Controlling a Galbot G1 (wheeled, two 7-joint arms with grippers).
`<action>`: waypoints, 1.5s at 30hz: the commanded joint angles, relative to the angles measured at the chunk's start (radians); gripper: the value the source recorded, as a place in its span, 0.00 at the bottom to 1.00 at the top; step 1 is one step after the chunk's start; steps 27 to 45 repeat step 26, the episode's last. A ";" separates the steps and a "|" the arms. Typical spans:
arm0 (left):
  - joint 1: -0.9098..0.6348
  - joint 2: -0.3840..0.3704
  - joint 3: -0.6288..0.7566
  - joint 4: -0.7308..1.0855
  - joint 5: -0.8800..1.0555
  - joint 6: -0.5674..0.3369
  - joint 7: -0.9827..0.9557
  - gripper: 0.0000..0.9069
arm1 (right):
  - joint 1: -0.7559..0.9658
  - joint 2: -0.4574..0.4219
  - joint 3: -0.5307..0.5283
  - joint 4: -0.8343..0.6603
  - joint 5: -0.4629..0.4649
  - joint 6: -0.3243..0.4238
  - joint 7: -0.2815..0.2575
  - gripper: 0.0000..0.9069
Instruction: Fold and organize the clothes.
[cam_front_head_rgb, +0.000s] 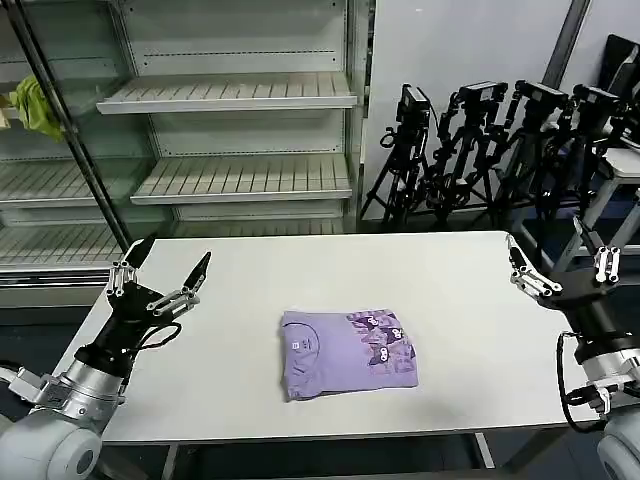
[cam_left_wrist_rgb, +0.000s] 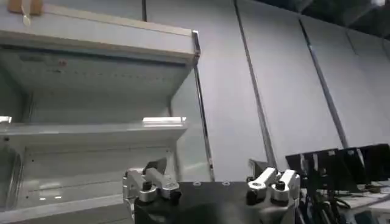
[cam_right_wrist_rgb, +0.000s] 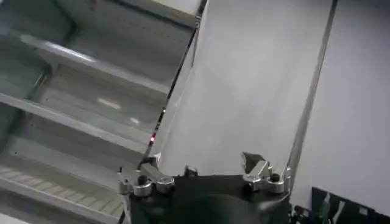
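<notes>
Lavender T-shirt folded on table.

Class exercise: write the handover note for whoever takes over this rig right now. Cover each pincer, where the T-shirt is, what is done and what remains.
Left pincer: open, raised over the table's left side, holding nothing.
Right pincer: open, raised at the table's right edge, holding nothing.
T-shirt: lavender, folded into a compact rectangle, lying flat near the table's middle front, printed graphic facing up.
Done: folding looks complete.
Left: probably only tidying or placing, if required.
</notes>
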 joint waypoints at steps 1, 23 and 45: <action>0.004 -0.002 -0.001 -0.004 -0.001 0.000 0.001 1.00 | 0.049 -0.002 -0.045 -0.015 -0.028 0.004 0.007 1.00; 0.018 -0.008 -0.009 -0.005 0.002 -0.002 0.001 1.00 | 0.108 0.013 -0.135 -0.043 -0.079 0.001 0.005 1.00; 0.017 -0.008 -0.007 -0.002 0.002 -0.002 0.001 1.00 | 0.109 0.017 -0.141 -0.046 -0.085 0.001 0.004 1.00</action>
